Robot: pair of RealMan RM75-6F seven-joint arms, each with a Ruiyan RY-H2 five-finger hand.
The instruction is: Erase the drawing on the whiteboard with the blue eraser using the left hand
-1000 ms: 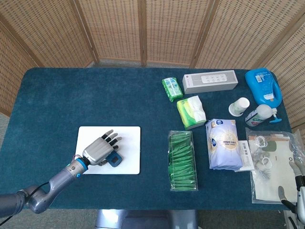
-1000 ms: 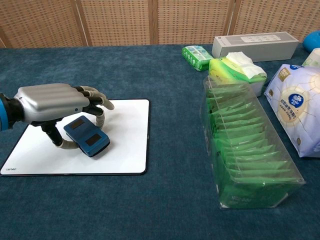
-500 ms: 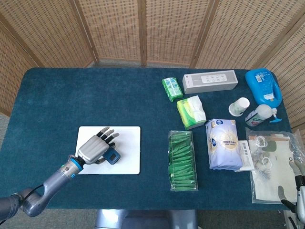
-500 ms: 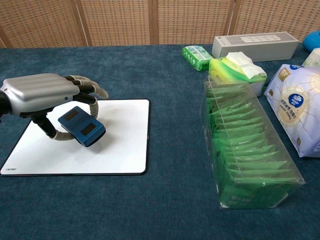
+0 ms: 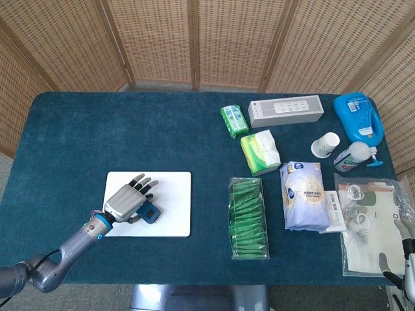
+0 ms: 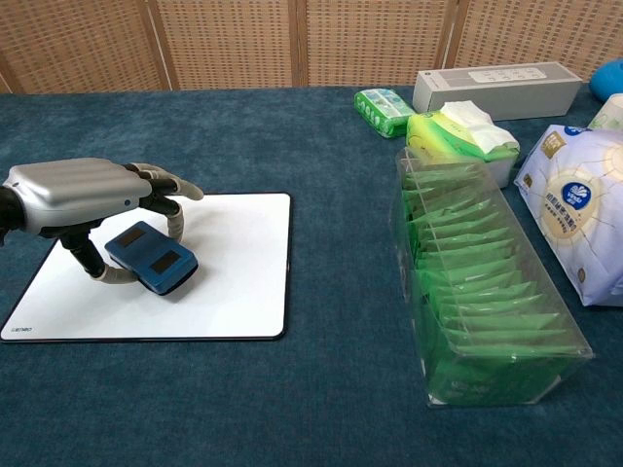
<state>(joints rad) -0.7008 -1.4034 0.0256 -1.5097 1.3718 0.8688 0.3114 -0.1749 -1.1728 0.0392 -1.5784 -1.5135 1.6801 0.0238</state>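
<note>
— Which step is this?
— Setting down, I judge: the left robot hand [image 6: 83,195] is opening around the blue eraser [image 6: 151,258], between its thumb and fingers over the whiteboard [image 6: 234,282].
— Next?
— Probably let go of it and leave it on the whiteboard; no drawing is visible.

Woven rattan folding screen [image 5: 194,39] behind a dark-blue-clothed table [image 5: 130,129]

Under the silver-grey left hand [image 6: 73,195] with black-and-grey fingers [image 6: 165,180] lies a blue eraser [image 6: 151,258] (two dark patches on top), on a plain white whiteboard [image 6: 229,263] upon dark teal cloth [image 6: 292,389].
</note>
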